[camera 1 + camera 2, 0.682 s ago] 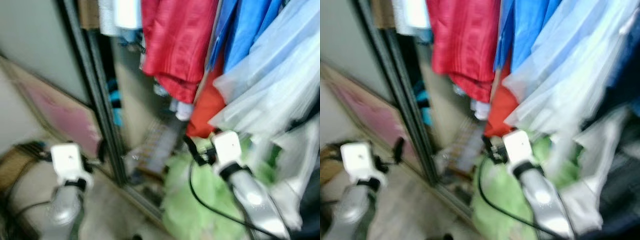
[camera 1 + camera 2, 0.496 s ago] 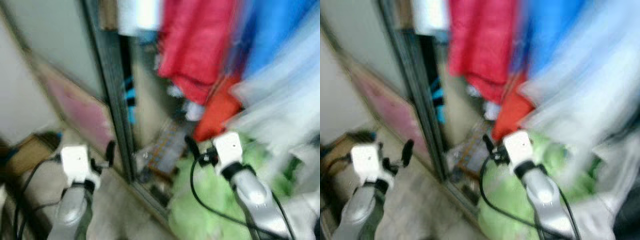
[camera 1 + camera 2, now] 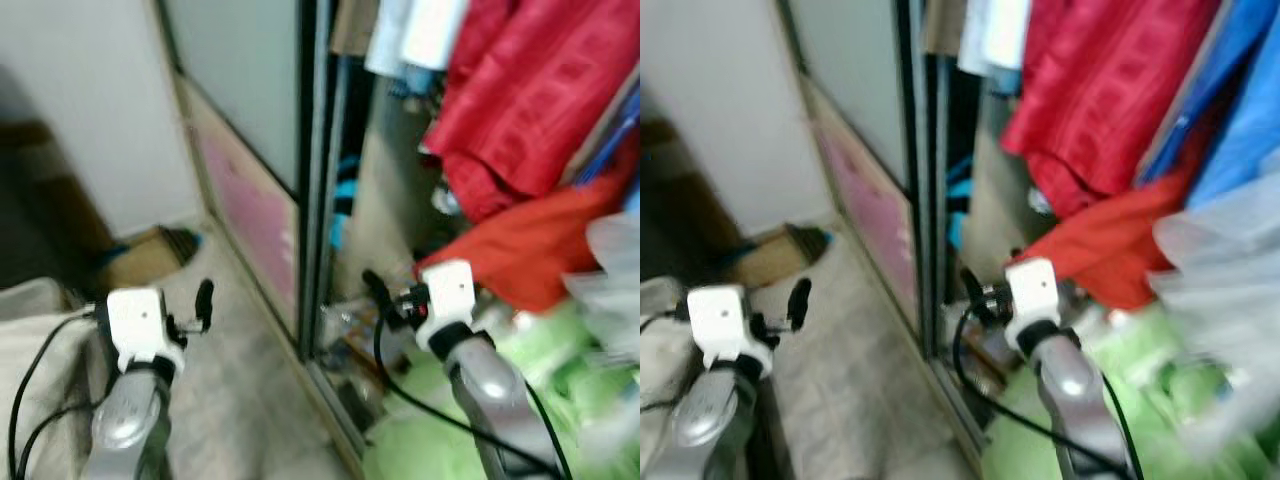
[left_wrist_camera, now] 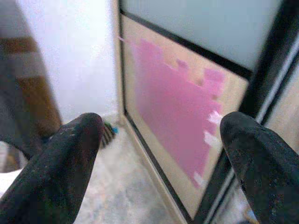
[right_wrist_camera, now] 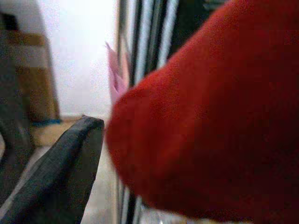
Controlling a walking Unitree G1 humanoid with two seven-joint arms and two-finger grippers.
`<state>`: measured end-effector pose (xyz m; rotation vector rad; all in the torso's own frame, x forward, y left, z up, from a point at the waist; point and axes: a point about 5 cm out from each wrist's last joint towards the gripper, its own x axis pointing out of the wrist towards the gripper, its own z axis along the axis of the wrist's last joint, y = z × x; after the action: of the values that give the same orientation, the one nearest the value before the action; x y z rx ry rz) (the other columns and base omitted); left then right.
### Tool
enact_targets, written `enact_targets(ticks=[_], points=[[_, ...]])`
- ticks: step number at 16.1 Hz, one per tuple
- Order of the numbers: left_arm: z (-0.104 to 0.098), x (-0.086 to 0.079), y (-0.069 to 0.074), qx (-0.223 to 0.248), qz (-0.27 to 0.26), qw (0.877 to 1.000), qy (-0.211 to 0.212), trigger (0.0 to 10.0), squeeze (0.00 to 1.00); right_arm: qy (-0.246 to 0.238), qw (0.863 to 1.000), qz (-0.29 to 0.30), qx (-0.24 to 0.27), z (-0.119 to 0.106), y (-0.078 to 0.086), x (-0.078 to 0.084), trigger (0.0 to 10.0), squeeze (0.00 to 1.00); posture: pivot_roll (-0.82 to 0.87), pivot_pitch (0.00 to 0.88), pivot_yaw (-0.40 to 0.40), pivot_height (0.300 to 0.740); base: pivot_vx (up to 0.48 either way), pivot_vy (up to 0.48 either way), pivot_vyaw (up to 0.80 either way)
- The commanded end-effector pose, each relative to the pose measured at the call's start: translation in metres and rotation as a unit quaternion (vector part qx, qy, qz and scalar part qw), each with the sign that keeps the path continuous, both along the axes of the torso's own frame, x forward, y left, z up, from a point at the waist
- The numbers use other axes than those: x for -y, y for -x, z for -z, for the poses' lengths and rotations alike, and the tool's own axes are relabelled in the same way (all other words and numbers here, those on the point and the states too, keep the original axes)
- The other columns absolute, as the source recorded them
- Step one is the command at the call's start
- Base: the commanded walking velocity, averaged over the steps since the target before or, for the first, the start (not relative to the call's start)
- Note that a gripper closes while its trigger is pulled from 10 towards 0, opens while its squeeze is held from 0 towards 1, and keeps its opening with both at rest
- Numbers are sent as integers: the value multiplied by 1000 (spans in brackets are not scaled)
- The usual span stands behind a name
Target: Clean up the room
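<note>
Clothes are seen hanging in an open wardrobe: a dark red garment [image 3: 530, 110] above, an orange-red garment [image 3: 530, 255] drooping below it, blue clothing [image 3: 1240, 110] further right, and a green heap [image 3: 470, 420] low on the floor. The sliding door [image 3: 250, 90] is framed in black, with a pink sheet [image 4: 182, 112] taped to its lower panel. The left gripper [image 4: 161, 154] is held wide apart over the pale floor [image 3: 240, 400], empty, facing that panel. The right gripper [image 3: 375, 290] is raised at the wardrobe's edge, just beside the orange-red garment, which covers much of its wrist view; whether its fingers are apart cannot be told.
</note>
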<state>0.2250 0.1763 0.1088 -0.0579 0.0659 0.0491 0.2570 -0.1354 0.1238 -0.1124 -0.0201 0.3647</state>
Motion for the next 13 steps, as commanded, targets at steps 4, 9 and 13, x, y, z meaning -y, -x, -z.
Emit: enact_targets(ticks=[4, 9, 13], points=[[0, 2, 1, -5, 5, 1000, -18, 10000, 0, -6, 999, 40, -19, 7, -3, 10, 10000, 0, -21, 0, -23, 740, 0, 0, 800], [6, 8, 1, -19, 20, 999, -20, 10000, 0, -56, 986, 149, -43, 15, -8, 28, 10000, 0, -39, 0, 33, 740, 0, 0, 800], [8, 8, -2, -22, 30, 999, -22, 10000, 0, -45, 987, 147, -38, 13, -9, 26, 10000, 0, -45, 0, 26, 740, 0, 0, 531]])
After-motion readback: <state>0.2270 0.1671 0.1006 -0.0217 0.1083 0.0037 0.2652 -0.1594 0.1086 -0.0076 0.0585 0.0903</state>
